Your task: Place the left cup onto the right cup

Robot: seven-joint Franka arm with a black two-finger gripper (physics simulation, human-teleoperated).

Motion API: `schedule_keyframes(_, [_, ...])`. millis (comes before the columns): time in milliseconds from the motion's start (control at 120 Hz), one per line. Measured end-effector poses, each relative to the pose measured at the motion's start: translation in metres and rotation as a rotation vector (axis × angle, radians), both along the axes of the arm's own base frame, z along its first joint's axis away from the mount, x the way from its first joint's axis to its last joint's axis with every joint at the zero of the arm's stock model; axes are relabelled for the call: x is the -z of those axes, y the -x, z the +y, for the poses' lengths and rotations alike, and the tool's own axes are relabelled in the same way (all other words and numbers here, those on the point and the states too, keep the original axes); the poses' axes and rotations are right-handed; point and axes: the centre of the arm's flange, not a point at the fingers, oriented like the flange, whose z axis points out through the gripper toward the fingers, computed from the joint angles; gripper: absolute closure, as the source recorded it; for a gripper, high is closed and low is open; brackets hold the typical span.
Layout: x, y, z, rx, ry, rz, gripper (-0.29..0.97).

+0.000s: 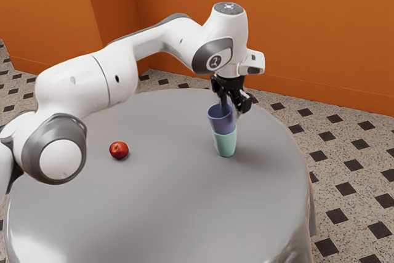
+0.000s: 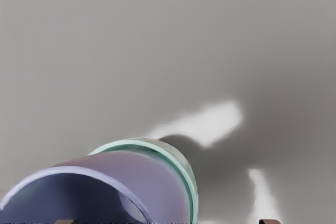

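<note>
The purple cup (image 1: pixel 220 118) is seen seated in the mouth of the green cup (image 1: pixel 225 145), the pair standing as one stack on the grey table (image 1: pixel 172 214), at about two o'clock from the table's middle in the exterior view. A red apple (image 1: pixel 119 149) lies well apart, at about nine o'clock from the stack, and need not be considered. In the wrist view the purple cup (image 2: pixel 131 182) is shown nested inside the green cup (image 2: pixel 181 169), whose rim rings it closely, with bare table (image 2: pixel 157 51) beyond.

The gripper (image 1: pixel 233 104) hangs over the stack with its fingers spread apart: one finger reaches down inside the purple cup, and the other stands outside the wall, at about three o'clock of the rim. The wall lies between them but is not pinched, so nothing is judged to be held.

The placing is judged to be as good as done, and the step in hand is taken to be the retreat. It is best made straight upward, at twelve o'clock, with the fingers kept wide; no sideways drift should be allowed until the inner finger is above the rim, since a brush against the wall could tip the purple cup or drag both cups over. The rise should be slow at first; the stack should be watched for any lift or lean.
</note>
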Motion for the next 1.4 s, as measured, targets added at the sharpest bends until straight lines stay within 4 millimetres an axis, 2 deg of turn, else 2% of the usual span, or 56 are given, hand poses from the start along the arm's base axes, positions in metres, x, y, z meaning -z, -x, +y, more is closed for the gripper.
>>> schedule_keyframes(67, [-0.017,0.004,-0.002,0.003,0.002,-0.017,0.21])
schedule_keyframes(208, [-0.067,0.017,-0.003,0.004,0.007,-0.065,0.13])
schedule_keyframes(317, [-0.088,0.034,-0.003,0.008,0.006,-0.061,0.08])
schedule_keyframes(433, [-0.101,0.055,0.003,0.002,0.0,-0.038,0.05])
schedule_keyframes(633, [-0.125,0.098,0.033,-0.06,-0.001,0.008,0.02])
schedule_keyframes(1042, [-0.172,0.166,0.12,-0.234,0.024,0.094,0.0])
schedule_keyframes(1217, [-0.18,0.179,0.156,-0.299,0.044,0.116,0.0])
schedule_keyframes(1400, [-0.183,0.184,0.178,-0.342,0.06,0.138,0.0])
